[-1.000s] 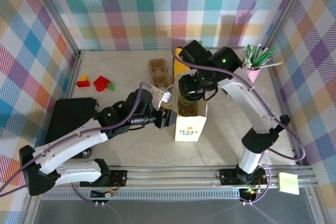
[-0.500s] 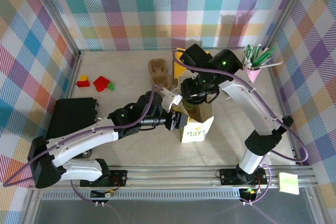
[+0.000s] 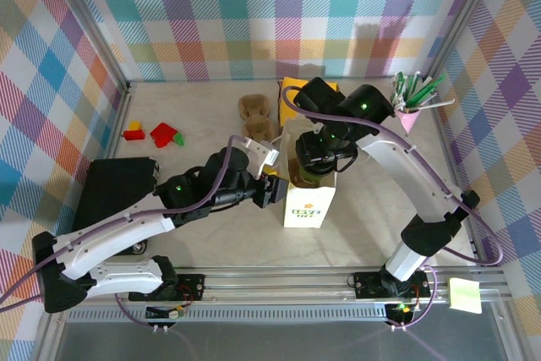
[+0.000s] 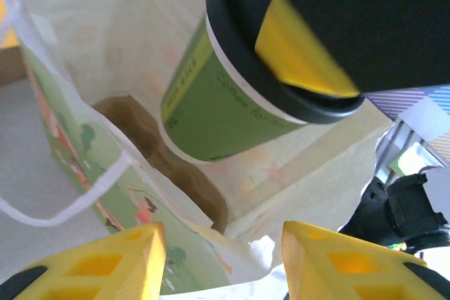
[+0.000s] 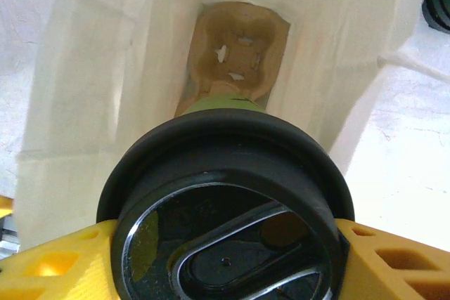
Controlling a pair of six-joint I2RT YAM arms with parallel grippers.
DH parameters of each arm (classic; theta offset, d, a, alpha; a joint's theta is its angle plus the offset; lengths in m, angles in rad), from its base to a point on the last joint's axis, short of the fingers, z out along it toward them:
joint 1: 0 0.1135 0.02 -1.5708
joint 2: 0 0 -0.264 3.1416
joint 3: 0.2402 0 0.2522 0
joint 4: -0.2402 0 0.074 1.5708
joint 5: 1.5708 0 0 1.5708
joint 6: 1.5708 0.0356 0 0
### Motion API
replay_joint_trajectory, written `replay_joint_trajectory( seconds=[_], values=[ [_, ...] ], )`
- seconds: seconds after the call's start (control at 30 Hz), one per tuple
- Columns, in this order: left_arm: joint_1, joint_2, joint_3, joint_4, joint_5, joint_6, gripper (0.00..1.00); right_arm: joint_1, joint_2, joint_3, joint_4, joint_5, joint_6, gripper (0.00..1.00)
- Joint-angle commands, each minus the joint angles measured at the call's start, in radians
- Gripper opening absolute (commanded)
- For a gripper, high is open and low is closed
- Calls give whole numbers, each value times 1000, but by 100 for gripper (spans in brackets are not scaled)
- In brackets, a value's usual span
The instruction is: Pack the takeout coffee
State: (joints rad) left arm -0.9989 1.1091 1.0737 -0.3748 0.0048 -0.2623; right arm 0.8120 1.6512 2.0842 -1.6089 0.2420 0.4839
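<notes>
Table (image 3: 254, 243): flat, pale, walled by plaid panels. A black box (image 3: 114, 188) sits at its left edge, well apart from the work.

Paper bag (image 3: 306, 207): upright at mid-table, mouth open, thin white walls. The left gripper (image 3: 272, 188) is at its left rim. In the left wrist view the jaws stand apart with the rim between them, not visibly pinched.

Right gripper (image 3: 314, 158): clamped on the takeout coffee (image 4: 211, 103), one yellow finger (image 5: 49, 265) on each side of the black lid.

Cup position: in the bag's mouth, tilted, base lower than the rim, clear of the bottom.

Handling (judgement):
- Paper wall, light if empty, sloshing and top-heavy if full.
- It will crush under a hard squeeze.
- The stiffest hold is high, at the lid band, where the gripper has it.
- The tilt risks a leak at the lid.

Pulp tray (image 5: 239, 47): brown, lying on the bag's floor directly under the cup. The base should meet one of its wells.

In the way (judgement): the soft bag walls close on both sides, and the string handle (image 4: 63, 201) hangs loose at the rim.

Smaller items, all apart from the bag: a second pulp tray (image 3: 255, 116), a yellow object (image 3: 296, 88) behind the bag, a pink pen holder (image 3: 412, 116), and coloured blocks (image 3: 156, 134).
</notes>
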Motion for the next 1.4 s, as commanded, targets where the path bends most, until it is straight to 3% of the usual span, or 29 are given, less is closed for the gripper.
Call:
replay_joint_trajectory(
  seconds=[0.0,0.3,0.5,0.93,1.17,1.37],
  values=[
    [3,-32,58,-75,-49,52,47,3,-25,-29,-153,-27,36,63],
    [3,-36,-20,-46,28,42,47,4,-24,-81,-115,-56,64,63],
    [3,19,-105,63,100,41,39,7,-22,-103,-92,-73,80,63],
    [-35,104,-166,274,195,-8,37,13,-30,-115,-93,-73,95,63],
    [-60,123,-140,281,190,-4,37,14,-53,-150,-95,-63,103,63],
    [-58,48,-113,183,103,33,38,13,-61,-171,-84,-63,100,63]
  ],
)
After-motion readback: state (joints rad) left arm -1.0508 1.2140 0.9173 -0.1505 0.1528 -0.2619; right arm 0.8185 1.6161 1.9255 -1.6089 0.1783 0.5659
